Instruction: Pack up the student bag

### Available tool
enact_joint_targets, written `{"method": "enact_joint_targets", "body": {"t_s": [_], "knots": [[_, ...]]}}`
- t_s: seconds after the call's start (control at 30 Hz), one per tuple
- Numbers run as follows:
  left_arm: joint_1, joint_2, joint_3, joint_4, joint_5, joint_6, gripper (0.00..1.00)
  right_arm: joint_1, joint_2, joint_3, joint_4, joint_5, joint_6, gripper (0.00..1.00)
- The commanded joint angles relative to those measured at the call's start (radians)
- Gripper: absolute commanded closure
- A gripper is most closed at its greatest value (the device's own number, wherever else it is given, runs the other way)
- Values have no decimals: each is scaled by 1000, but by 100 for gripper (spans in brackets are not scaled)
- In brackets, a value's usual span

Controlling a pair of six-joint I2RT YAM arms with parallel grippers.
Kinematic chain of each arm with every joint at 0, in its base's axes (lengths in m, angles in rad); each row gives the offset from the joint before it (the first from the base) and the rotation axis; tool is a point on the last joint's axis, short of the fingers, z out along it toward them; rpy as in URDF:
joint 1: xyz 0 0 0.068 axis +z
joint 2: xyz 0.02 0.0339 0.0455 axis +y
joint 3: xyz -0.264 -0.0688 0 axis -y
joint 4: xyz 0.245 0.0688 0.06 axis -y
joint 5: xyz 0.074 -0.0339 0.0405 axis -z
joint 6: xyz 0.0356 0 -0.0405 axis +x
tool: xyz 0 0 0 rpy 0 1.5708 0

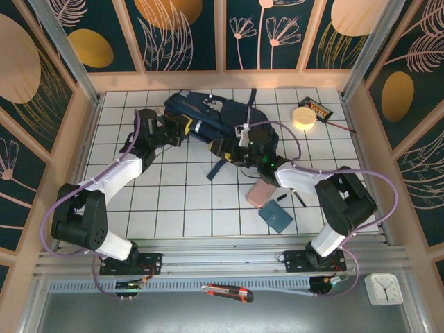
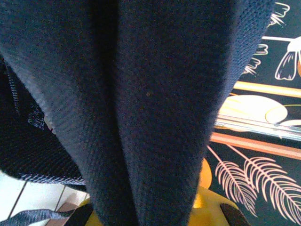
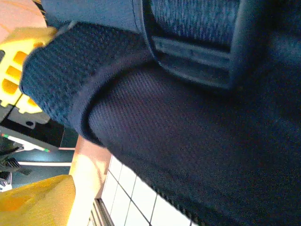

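- The student bag is slumped on the white-tiled bench, with one of my claws on each side of it.
- My left claw is at the bag's left end, clenched on a fold of the navy fabric. In the left wrist view the cloth hangs straight out from between my yellow fingers.
- My right claw is at the bag's near-right edge and it's released. The fingers stand wide apart. A rolled edge of fabric and a dark buckle-looking piece sit in front of them, and nothing's pinched as far as I can tell.
- I reckon I'm on the opening-up step. The loose stuff is all outside the bag: a pink case and a dark blue booklet on its near-right, plus a cream roll and a small dark gadget off to its right.
- Next, the right claw needs to close on the edge or on a zipper pull, with the left as the anchor so the bag doesn't slide. I can't spot a zipper pull from here, so lining up will be fiddly.
- Writing: nothing I can read. The white patches on the bag are too small, and the wrist views are just weave.
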Motion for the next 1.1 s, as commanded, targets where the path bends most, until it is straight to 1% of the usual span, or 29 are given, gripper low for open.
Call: {"method": "enact_joint_targets", "body": {"t_s": [0.0, 0.2, 0.4, 0.47, 0.53, 0.63, 0.67, 0.73, 0.77, 0.87, 0.97, 1.07], "knots": [[-24, -36, 54, 81, 34, -78, 100, -21, -31, 37, 66, 4, -7, 11], [-39, -30, 50, 88, 25, -83, 100, -29, -12, 40, 118, -39, 23, 13], [-41, -20, 49, 100, 24, -84, 100, -26, -8, 57, 111, -77, 25, 21], [-42, -17, 47, 105, 23, -87, 100, -25, -16, 61, 94, -77, 19, 24], [-41, -15, 44, 114, 23, -92, 100, -25, -21, 62, 76, -76, 18, 31], [-41, -9, 49, 119, 25, -93, 100, -25, -23, 58, 47, -70, 13, 35], [-41, -7, 51, 119, 24, -93, 100, -25, -25, 55, 37, -67, 11, 38], [-41, -7, 52, 118, 25, -92, 100, -26, -28, 49, 24, -58, 11, 38], [-41, -6, 52, 118, 25, -93, 100, -26, -28, 47, 18, -54, 10, 42], [-41, -6, 52, 118, 26, -93, 100, -27, -23, 51, -5, -39, 3, 47], [-41, -2, 55, 118, 29, -92, 100, -27, -16, 60, -23, -28, 3, 57], [-42, 2, 58, 117, 32, -94, 100, -27, -11, 71, -49, -17, -8, 63]]}}
